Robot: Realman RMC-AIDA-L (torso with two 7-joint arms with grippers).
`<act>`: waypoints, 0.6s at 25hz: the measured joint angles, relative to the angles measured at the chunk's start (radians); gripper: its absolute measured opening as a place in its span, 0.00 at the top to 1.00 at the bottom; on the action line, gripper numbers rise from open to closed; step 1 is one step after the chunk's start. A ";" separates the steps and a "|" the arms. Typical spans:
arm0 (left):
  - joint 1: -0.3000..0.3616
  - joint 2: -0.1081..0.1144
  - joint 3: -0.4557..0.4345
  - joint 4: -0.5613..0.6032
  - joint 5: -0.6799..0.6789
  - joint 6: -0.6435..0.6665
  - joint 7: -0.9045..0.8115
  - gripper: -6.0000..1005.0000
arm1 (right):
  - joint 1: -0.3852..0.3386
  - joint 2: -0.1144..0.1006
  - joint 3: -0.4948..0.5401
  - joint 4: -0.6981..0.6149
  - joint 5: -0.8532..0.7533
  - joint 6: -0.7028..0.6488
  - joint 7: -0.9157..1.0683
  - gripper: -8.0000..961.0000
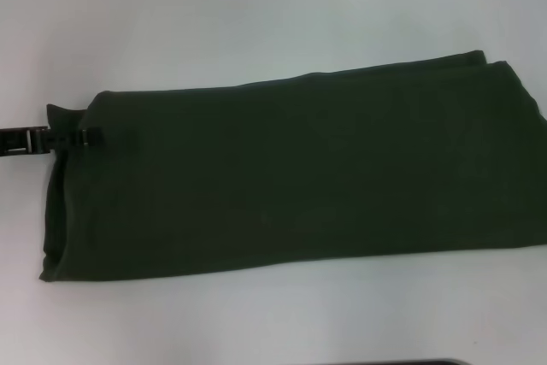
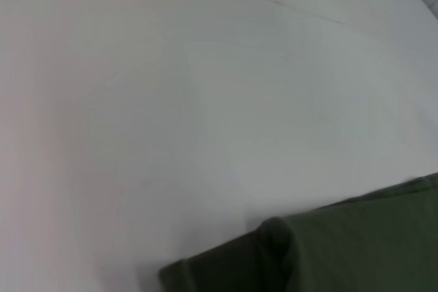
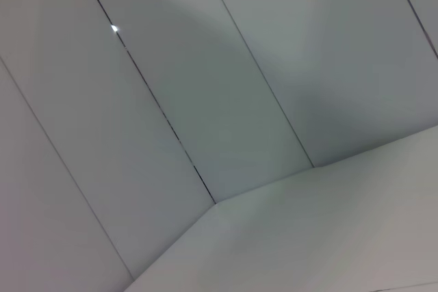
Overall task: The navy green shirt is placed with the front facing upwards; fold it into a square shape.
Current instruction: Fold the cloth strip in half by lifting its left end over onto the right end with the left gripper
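Where the left gripper (image 1: 85, 137) meets the left end of the navy green shirt (image 1: 291, 177), its dark fingers sit open at the upper corner of the cloth. That shirt lies on the white table (image 1: 256, 14) folded into a long plain olive band; its right end is cut off, lettering and collar hidden. Matte fabric, soft rounded edges. No right gripper is visible.

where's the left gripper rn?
Head view: left gripper is at the far-left corner of the folded navy green shirt, reaching in from the left edge over the white table.
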 joint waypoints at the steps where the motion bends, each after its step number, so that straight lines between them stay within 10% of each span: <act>1: -0.002 0.000 0.000 0.000 0.000 0.002 0.000 0.12 | 0.000 0.000 0.000 0.000 0.000 0.000 0.000 0.06; 15: 0.010 0.007 -0.009 0.021 0.005 -0.026 0.002 0.12 | 0.008 0.002 0.000 0.010 -0.001 0.007 -0.004 0.06</act>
